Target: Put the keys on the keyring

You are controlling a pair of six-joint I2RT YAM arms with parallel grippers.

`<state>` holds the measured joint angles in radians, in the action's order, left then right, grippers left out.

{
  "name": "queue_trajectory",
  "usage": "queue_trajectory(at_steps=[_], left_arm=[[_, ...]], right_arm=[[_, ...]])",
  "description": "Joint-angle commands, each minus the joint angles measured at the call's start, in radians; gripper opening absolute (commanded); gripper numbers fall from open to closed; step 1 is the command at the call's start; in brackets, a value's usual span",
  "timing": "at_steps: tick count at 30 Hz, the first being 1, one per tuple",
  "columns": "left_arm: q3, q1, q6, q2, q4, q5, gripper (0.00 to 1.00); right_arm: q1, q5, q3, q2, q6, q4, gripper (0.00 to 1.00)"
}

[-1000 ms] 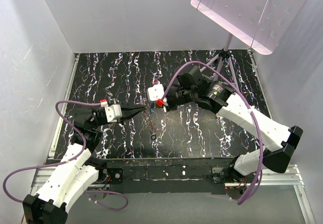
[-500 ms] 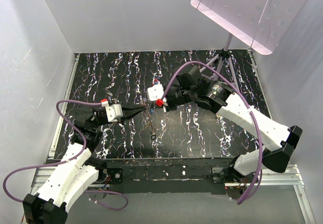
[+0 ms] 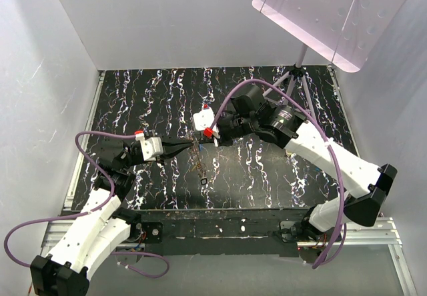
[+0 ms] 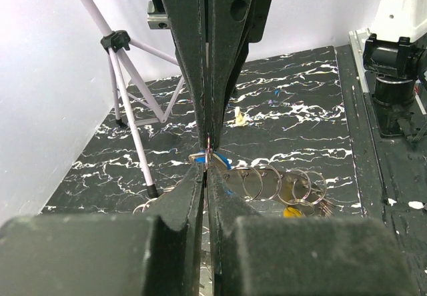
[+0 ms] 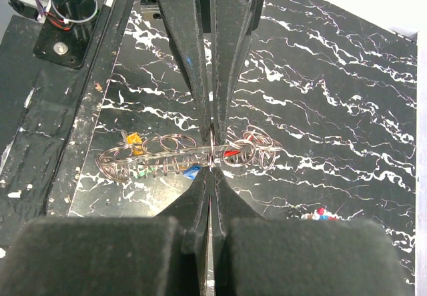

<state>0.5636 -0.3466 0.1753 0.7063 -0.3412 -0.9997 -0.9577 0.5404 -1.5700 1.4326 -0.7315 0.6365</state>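
Note:
The keyring [image 5: 211, 147] is a thin metal ring seen edge-on, pinched between both grippers above the black marbled table. My left gripper [image 4: 208, 165] is shut on it from the left, and my right gripper [image 5: 211, 171] is shut on it from the right. Their tips meet in the top view, left gripper [image 3: 192, 145] against right gripper [image 3: 202, 141]. A chain of rings and grey keys [image 5: 167, 155] hangs from it, with red [image 5: 231, 153], blue [image 5: 192, 171], yellow [image 5: 132, 139] and green caps. The keys also show in the left wrist view [image 4: 280, 183] and dangle in the top view [image 3: 200, 169].
A tripod stand [image 3: 298, 76] with a pink perforated panel [image 3: 327, 16] stands at the back right; its legs show in the left wrist view [image 4: 130, 103]. A small beige lump [image 4: 237, 116] and a small red-white-blue object [image 5: 319, 213] lie on the table. White walls enclose the table.
The right wrist has shifted slightly left and back, and the left gripper has moved a little. Both stay closed on the ring with the keys hanging below.

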Motion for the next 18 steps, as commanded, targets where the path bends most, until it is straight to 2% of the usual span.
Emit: queue_trajectory(at_steps=[1, 11, 18], left_arm=[[0.024, -0.006, 0.024, 0.002, 0.008, 0.001, 0.0], [0.033, -0.006, 0.04, 0.001, 0.038, 0.009, 0.0], [0.032, -0.006, 0.027, -0.004, 0.027, 0.024, 0.0]], right_arm=[[-0.01, 0.043, -0.067, 0.009, 0.046, -0.041, 0.01], [-0.013, 0.036, -0.078, 0.015, 0.053, -0.026, 0.01], [-0.015, 0.029, -0.085, 0.023, -0.005, 0.023, 0.01]])
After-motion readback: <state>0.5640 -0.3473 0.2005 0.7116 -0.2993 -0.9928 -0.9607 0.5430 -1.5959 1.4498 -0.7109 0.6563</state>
